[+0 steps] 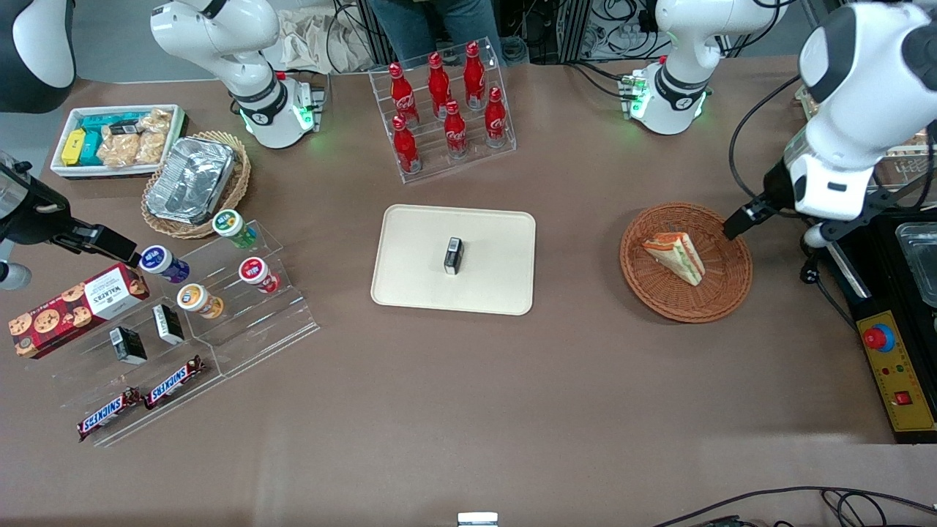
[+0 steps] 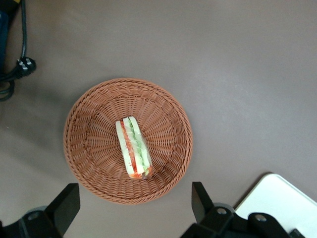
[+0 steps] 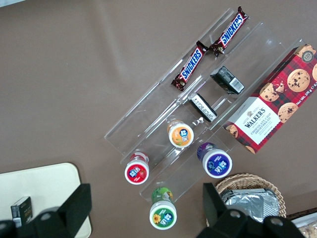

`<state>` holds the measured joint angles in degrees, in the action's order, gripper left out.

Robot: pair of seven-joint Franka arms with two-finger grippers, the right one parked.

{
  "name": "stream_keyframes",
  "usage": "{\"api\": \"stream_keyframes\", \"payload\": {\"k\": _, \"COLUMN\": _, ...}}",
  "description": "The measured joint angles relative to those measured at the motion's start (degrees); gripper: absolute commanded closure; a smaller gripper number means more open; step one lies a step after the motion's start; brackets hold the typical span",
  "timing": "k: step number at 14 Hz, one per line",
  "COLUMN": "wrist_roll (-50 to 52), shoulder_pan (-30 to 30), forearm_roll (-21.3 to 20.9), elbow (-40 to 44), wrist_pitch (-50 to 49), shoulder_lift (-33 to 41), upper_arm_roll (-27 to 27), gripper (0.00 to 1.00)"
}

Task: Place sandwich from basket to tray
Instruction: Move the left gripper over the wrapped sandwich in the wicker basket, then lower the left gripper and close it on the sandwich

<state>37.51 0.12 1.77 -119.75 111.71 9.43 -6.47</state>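
Note:
The sandwich (image 1: 677, 256) (image 2: 132, 147), a pale bread wedge with green and red layers, lies in the round reddish-brown basket (image 1: 651, 293) (image 2: 89, 148). My gripper (image 1: 741, 219) (image 2: 133, 206) hangs above the basket's rim on the side toward the working arm's end, apart from the sandwich. It is open wide and holds nothing. The cream tray (image 1: 417, 249) (image 2: 285, 198) lies at the table's middle, beside the basket toward the parked arm's end. A small black box (image 1: 454, 255) stands on the tray.
A clear rack of red bottles (image 1: 446, 110) stands farther from the front camera than the tray. Toward the parked arm's end are a clear stand of snacks (image 1: 219, 307), a foil container (image 1: 192, 179) and a white bin (image 1: 110, 139). A yellow control box (image 1: 897, 366) and a cable plug (image 2: 22, 64) lie toward the working arm's end.

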Motion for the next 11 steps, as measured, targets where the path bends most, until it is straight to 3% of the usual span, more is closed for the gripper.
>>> {"api": "stream_keyframes", "payload": {"k": 11, "wrist_roll": 10.2, "shoulder_pan": -2.7, "forearm_roll": 0.2, "elbow": -18.7, "wrist_pitch": 20.6, "shoulder_lift": -3.1, "upper_arm_roll": -0.1, "gripper": 0.00}}
